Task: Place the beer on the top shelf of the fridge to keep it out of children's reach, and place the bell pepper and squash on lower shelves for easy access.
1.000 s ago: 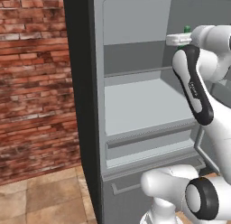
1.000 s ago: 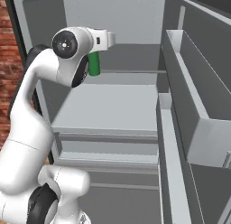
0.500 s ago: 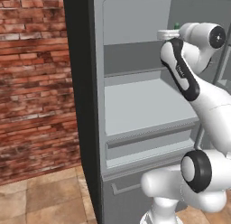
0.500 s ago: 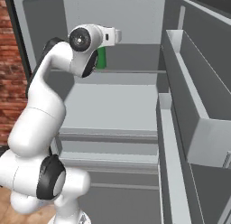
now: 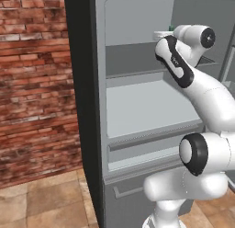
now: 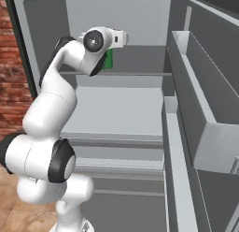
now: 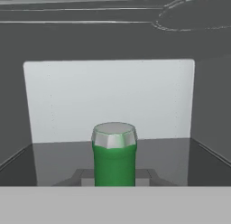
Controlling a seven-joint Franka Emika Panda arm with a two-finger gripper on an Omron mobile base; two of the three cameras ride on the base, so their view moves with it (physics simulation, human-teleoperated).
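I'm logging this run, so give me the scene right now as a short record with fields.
fridge: open, arm reaching inside
beer: upright, green, silver cap
fingers: shut on the beer, one at each side of the bottle
top shelf: dark grey, beer at its level; whether it rests on the board cannot be told
lower shelves: pale board below the arm

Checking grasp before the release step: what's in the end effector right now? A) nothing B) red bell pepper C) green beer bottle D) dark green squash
C: the hand view shows the green beer with its silver cap between the fingers of the end effector, and the right base view shows the bottle's green at the hand, above the top shelf.
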